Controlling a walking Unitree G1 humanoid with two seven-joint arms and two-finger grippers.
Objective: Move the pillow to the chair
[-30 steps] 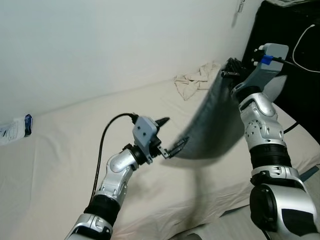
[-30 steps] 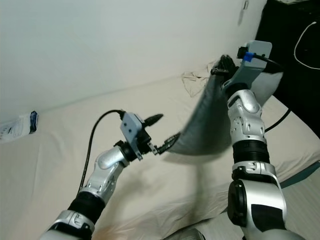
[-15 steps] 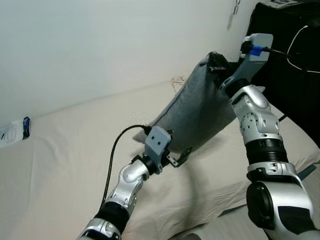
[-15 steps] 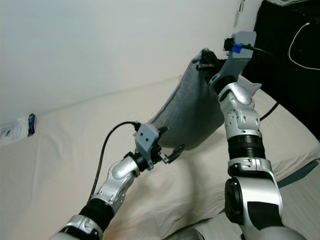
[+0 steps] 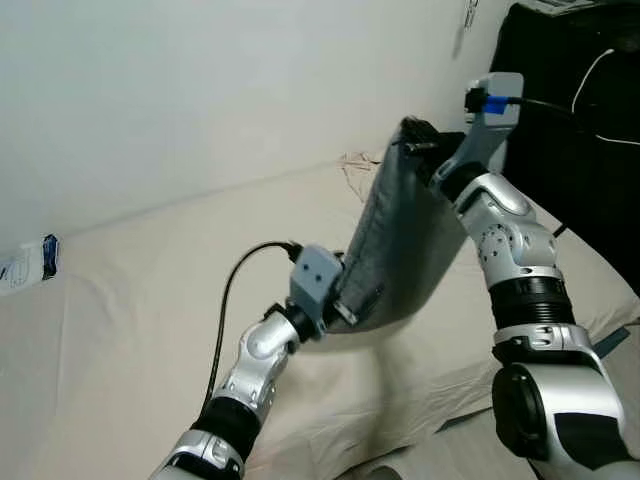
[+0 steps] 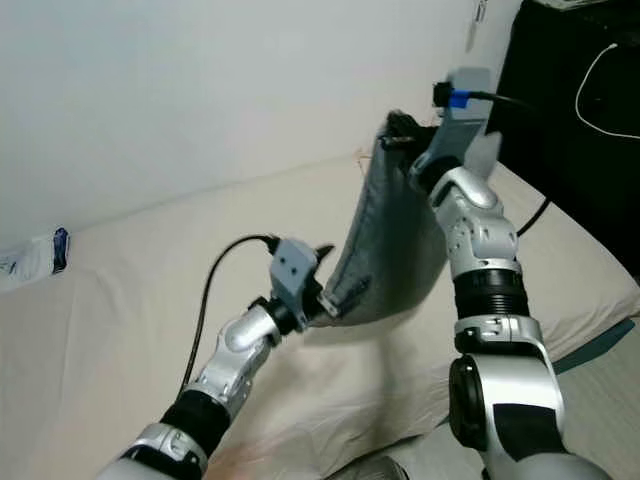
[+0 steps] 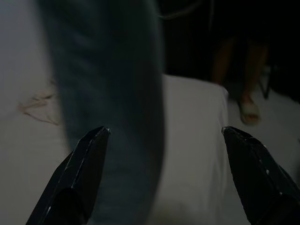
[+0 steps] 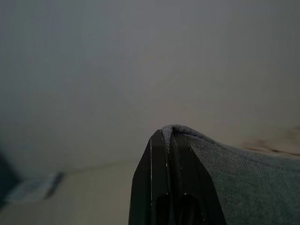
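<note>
Pillow [image 5: 405, 240] hanging above the bed [image 5: 130, 290], long axis steeply upright. Right gripper [image 5: 418, 138] fingers clamped on its top corner; left gripper [image 5: 350, 300], fingers apart (pillow between them), at the lower edge. No chair in view.
</note>
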